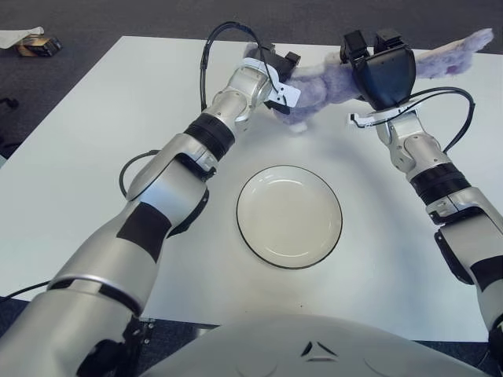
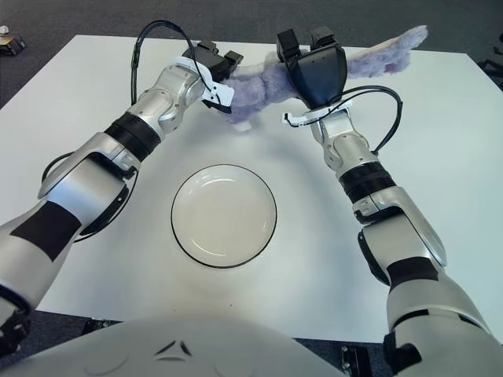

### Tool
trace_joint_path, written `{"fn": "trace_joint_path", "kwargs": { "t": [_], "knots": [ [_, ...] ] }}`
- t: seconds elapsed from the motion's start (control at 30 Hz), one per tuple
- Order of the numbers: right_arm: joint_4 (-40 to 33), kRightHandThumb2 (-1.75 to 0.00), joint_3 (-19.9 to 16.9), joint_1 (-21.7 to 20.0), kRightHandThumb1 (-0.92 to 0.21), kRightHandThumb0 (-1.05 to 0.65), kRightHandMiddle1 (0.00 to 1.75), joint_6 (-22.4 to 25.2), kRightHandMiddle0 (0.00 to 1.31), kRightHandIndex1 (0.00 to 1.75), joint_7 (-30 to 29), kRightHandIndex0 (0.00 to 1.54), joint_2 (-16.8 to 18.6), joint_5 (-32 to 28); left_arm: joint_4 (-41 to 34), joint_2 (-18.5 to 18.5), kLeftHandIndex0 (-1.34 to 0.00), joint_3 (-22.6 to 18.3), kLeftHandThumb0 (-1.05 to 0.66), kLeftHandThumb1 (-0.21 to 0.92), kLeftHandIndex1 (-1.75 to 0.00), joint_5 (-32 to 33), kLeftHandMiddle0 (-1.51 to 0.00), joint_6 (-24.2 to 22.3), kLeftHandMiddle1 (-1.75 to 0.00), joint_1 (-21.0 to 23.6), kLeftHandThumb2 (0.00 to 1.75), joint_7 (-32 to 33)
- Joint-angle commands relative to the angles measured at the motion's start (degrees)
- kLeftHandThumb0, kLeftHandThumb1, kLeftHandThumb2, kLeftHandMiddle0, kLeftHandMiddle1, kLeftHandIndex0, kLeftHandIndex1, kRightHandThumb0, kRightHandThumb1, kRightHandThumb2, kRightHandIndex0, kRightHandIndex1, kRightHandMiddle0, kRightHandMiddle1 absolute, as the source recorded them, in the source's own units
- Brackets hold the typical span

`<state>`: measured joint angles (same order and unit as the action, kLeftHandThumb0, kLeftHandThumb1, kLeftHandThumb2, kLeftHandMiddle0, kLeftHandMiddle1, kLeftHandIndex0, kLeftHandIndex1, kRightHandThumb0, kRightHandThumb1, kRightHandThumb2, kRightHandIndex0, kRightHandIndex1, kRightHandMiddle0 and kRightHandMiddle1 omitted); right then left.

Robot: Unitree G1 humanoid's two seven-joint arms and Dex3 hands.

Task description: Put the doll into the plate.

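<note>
A fluffy purple doll [image 1: 326, 78] is stretched out sideways above the far part of the white table [image 1: 94, 157]. Its tail [image 1: 464, 45] points right past the table's far edge. My left hand [image 1: 275, 67] is open at the doll's left end, with the fingers spread. My right hand [image 1: 381, 67] is closed on the doll's middle from the near side, and its black back hides part of the body. A white plate [image 1: 289, 216] with a dark rim lies bare in the middle of the table, nearer to me than both hands.
A small dark box with a crumpled paper [image 1: 33, 43] lies on the dark carpet beyond the table's far left corner. My robot body [image 1: 314, 349] fills the bottom of the view.
</note>
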<state>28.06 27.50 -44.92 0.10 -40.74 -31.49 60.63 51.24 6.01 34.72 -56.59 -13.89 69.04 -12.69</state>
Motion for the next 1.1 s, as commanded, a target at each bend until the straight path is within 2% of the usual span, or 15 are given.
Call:
{"fn": "trace_joint_path", "kwargs": {
  "t": [0.0, 0.1, 0.3, 0.57, 0.87, 1.07],
  "knots": [
    [-2.79, -1.57, -0.71, 0.83, -0.08, 0.00, 1.75, 0.36, 0.55, 1.68, 0.34, 0.82, -0.30, 0.99, 2.23, -1.48, 0.00, -0.70, -0.91, 0.92, -0.49, 1.41, 0.00, -1.26, -0.90, 1.63, 0.45, 4.05],
    [-3.92, -1.57, -0.75, 1.29, -0.09, 0.00, 1.75, 0.87, 0.55, 1.69, 0.98, 0.80, -0.29, 1.58, 3.29, -2.09, 0.00, -1.01, -0.91, 0.92, -0.51, 2.23, 0.00, -1.50, -0.94, 1.70, 0.43, 6.20],
    [-5.23, -1.55, -1.09, 1.94, -0.10, 0.00, 1.75, 1.70, 0.54, 1.69, 1.84, 0.80, -0.21, 2.32, 3.99, -2.88, 0.00, -1.78, -0.91, 0.92, -0.38, 4.46, 0.00, -1.59, -0.79, 1.78, 0.37, 8.66],
    [-6.03, -1.56, -1.40, 2.26, -0.09, 0.00, 1.75, 2.80, 0.54, 1.68, 2.31, 0.80, 0.09, 2.84, 5.05, -3.97, 0.00, -4.56, -0.89, 0.91, -0.44, 9.30, 0.00, -0.66, -0.79, 2.07, 0.34, 11.90],
    [-7.17, -1.56, -1.46, 2.44, -0.10, 0.00, 1.75, 3.50, 0.54, 1.70, 2.78, 0.80, 0.03, 3.36, 6.48, -4.20, 0.00, -5.12, -0.92, 0.92, -0.36, 12.67, 0.00, 0.86, -0.72, 3.03, 0.33, 9.37],
    [-7.95, -1.56, -2.08, 2.70, -0.10, 0.00, 1.75, 3.79, 0.54, 1.69, 3.91, 0.80, 0.23, 2.96, 7.05, -3.88, 0.00, -6.32, -0.91, 0.92, -0.49, 15.63, -0.06, 4.06, -0.77, 3.06, 0.36, 6.99]
  ]
}}
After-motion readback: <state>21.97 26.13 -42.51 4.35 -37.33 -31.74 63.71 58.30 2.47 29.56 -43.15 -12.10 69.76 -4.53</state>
